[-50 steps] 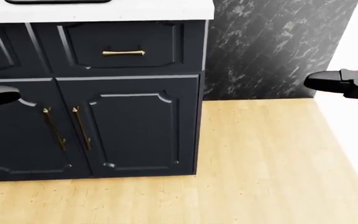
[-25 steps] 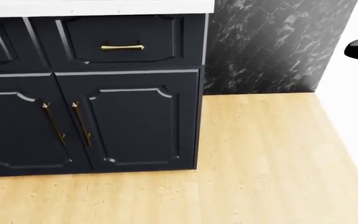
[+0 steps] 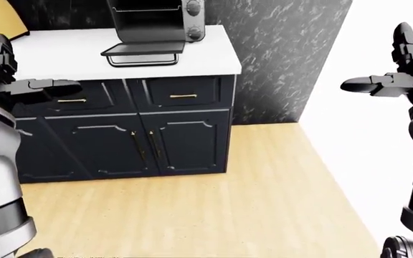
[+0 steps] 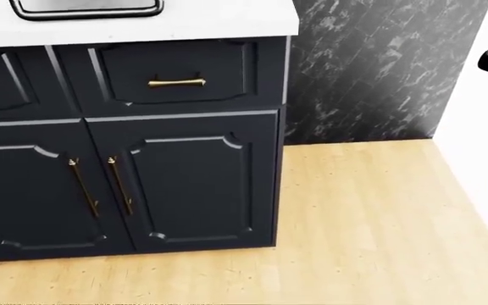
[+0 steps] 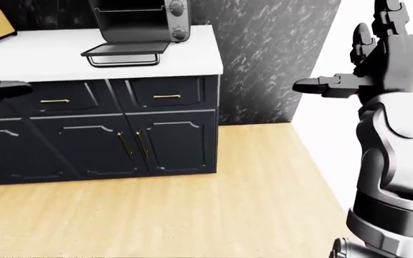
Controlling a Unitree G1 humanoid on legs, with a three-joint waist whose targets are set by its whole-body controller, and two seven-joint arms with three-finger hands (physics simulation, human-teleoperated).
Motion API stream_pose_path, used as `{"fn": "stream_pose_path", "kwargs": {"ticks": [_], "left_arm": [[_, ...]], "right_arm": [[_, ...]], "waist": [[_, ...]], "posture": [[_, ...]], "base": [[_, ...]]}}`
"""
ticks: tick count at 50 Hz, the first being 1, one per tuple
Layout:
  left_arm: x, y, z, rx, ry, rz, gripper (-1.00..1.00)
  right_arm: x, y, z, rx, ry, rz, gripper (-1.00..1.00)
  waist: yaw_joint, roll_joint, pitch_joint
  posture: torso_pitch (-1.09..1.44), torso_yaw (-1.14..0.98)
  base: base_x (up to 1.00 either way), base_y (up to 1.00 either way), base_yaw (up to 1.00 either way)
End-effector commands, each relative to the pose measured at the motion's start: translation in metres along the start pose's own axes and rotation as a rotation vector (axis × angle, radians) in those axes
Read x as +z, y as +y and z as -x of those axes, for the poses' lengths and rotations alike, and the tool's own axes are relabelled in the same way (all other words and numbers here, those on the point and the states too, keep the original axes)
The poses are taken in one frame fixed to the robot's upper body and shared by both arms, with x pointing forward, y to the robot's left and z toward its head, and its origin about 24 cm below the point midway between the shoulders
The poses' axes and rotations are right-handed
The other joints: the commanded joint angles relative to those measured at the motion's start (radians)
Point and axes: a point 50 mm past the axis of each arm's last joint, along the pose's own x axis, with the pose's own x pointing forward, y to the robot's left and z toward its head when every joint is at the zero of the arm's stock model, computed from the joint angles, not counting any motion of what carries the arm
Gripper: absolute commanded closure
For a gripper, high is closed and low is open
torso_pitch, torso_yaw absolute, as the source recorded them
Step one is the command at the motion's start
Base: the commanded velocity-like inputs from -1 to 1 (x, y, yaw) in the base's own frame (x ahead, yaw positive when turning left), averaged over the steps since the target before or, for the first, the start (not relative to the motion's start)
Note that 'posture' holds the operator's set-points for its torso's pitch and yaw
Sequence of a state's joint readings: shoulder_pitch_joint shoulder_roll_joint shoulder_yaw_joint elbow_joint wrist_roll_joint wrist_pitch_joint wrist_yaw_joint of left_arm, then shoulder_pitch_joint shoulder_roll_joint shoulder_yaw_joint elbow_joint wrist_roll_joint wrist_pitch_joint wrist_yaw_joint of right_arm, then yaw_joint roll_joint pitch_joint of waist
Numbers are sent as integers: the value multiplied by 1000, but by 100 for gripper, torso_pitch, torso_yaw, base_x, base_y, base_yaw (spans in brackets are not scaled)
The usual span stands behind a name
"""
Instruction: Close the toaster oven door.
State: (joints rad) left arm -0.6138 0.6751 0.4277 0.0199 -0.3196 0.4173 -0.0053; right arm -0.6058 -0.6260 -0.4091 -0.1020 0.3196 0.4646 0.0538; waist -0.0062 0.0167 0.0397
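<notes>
toaster oven (image 3: 156,21) – door (image 3: 143,49) down flat | left hand (image 3: 5,64) released | right hand (image 5: 368,64) released – both raised

Place: a home kitchen.
Cabinets: dark navy base units (image 3: 120,134) with panelled doors and brass handles (image 4: 176,82), left.
Counter: white top (image 3: 214,56) over the cabinets.
Appliance: toaster oven (image 3: 156,24) on the counter, door (image 3: 140,50) down.
Wall: black marble (image 3: 278,59), far.
Floor: light wood planks (image 3: 214,209), near.

Dark navy panelled base cabinet (image 3: 156,134) with brass handles (image 4: 176,82), white countertop (image 3: 63,51); black marble wall (image 3: 278,59); light wood plank floor (image 3: 214,209).
</notes>
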Motion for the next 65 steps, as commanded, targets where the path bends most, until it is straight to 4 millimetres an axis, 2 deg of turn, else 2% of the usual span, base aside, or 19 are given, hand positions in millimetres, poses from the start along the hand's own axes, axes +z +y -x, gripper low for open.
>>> {"fn": "stream_pose_path", "kwargs": {"ticks": [1, 6, 12, 15, 18, 19, 20, 27, 32, 34, 41, 45, 46, 48, 55, 59, 60, 62, 65], "left_arm": [[20, 2, -1, 7, -85, -6, -100], [19, 2, -1, 4, -83, -8, -100], [19, 2, -1, 5, -84, -10, -100], [19, 2, -1, 4, -84, -10, -100], [19, 2, -1, 5, -84, -11, -100], [18, 2, -1, 5, -84, -11, -100], [18, 2, -1, 5, -85, -11, -100], [17, 2, -1, 5, -85, -11, -100], [20, 2, -1, 4, -87, -13, -100], [20, 2, -1, 2, -87, -13, -100], [23, 1, -1, 1, -91, -13, -100], [23, 1, -1, 0, -92, -15, -100], [23, 1, -1, 0, -92, -16, -100], [23, 1, -1, -1, -93, -17, -100], [23, 1, -2, 0, -96, -17, -100], [22, 1, -2, 1, -96, -16, -100], [22, 1, -2, 1, -96, -16, -100], [22, 2, -2, 2, -97, -16, -100], [22, 2, -3, 3, -98, -16, -100]], "right_arm": [[20, -2, -1, -2, -92, 12, -100], [21, -2, -1, -1, -92, 13, -100], [20, -2, -1, 1, -92, 15, -100], [21, -2, -1, 1, -92, 15, -100], [20, -3, -1, 1, -91, 14, -100], [21, -3, -1, 2, -91, 15, -100], [21, -3, -1, 2, -91, 15, -100], [21, -3, -1, 2, -90, 14, -100], [21, -3, -1, 2, -90, 14, -100], [21, -3, 0, 4, -90, 14, -100], [21, -3, 0, 7, -90, 17, -100], [21, -3, 0, 11, -90, 18, -100], [21, -3, 0, 11, -91, 18, -100], [21, -3, 0, 12, -90, 19, -100], [21, -2, 0, 15, -90, 19, -100], [21, -3, 0, 15, -90, 19, -100], [21, -3, 0, 15, -90, 20, -100], [22, -3, 0, 15, -90, 19, -100], [22, -3, 0, 15, -89, 19, -100]], "waist": [[-1, 5, -22], [-3, -48, -11], [0, -33, -28], [1, -6, -21], [-2, 76, -26], [8, 38, -21], [3, 53, -18], [3, -8, -14], [23, -81, -12], [22, -58, -2], [11, -15, -27], [5, 60, -20], [8, 28, -9], [5, 48, -11], [13, -4, -7], [22, -92, -25], [15, -53, -14], [13, -68, -10], [9, -46, -12]], "posture": [[0, 0], [0, 0], [0, 0], [0, 0], [0, 0], [0, 0], [0, 0], [0, 0], [0, 0], [0, 0], [0, 0], [0, 0], [0, 0], [0, 0], [0, 0], [0, 0], [0, 0], [0, 0], [0, 0]], "base": [[0, 19, 0], [0, 18, 0], [0, 18, 0], [0, 18, 0], [0, 19, 0], [0, 18, 0], [0, 19, 0], [0, 19, 0], [0, 10, 0], [1, 1, 0], [7, 0, 0], [13, 0, 0], [13, 0, 0], [13, 0, 0], [14, 0, 0], [15, 0, 0], [16, 0, 0], [16, 0, 0], [16, 1, 0]]}}
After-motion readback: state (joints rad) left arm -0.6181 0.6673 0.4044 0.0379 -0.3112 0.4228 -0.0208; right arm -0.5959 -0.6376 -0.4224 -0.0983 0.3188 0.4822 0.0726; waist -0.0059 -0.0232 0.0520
